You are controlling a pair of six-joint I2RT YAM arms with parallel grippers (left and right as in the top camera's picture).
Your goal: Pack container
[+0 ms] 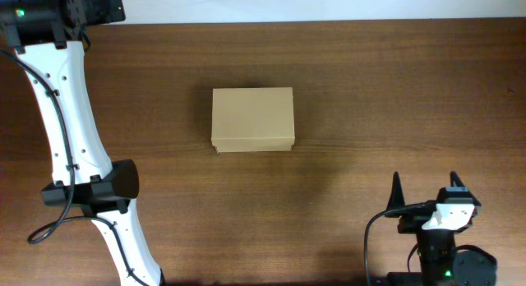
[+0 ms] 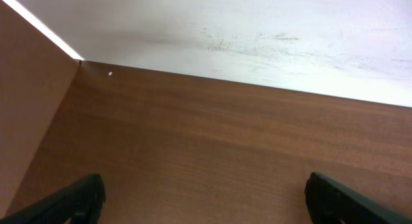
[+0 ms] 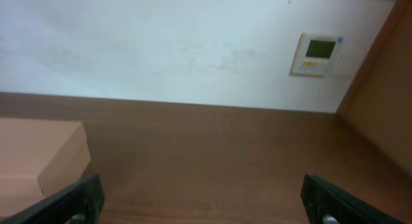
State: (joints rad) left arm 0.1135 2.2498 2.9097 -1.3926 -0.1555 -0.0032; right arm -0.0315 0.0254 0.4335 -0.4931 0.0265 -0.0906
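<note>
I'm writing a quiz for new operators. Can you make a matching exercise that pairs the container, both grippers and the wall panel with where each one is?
Things:
1. container
2. left gripper
3. right gripper
4. wall panel

Places:
A. on the white wall
B. near right edge of the table
C. middle of the table
D. far left corner of the table

Pairs: 1-C, 2-D, 3-B, 4-A
</note>
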